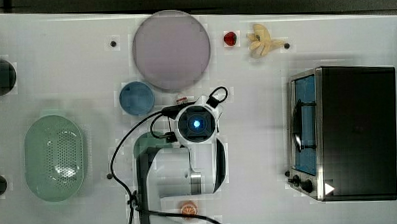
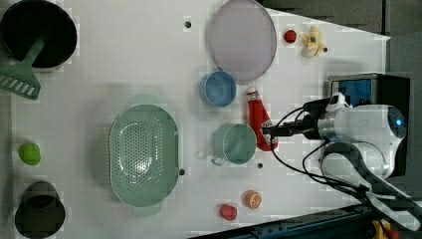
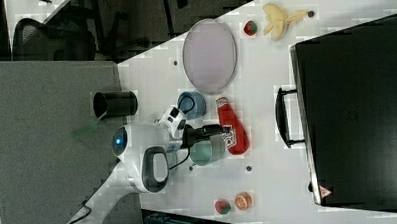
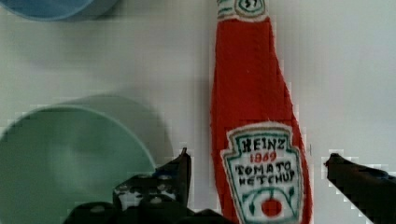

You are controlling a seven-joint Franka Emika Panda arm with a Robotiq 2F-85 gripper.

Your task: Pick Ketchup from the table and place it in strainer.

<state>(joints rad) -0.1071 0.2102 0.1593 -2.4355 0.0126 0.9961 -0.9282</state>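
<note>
While gripper (image 4: 254,168) is spread wide astride lying Ketchup (image 4: 254,116), nothing grasped; contact apparently unmade. Descent, closure required; strainer (image 2: 143,154) far left in left view.

Ketchup (image 1: 181,99) mostly hidden under arm in top view; teal cup (image 1: 146,144) half covered.

Ketchup (image 2: 258,119) – red toy bottle, lying flat on table; strainer (image 2: 143,155) – mint-green, perforated, well apart.

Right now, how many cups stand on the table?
2. The blue cup stands near the purple plate. The teal cup stands between the strainer and the ketchup bottle. The arm may hide more in some views.
</note>
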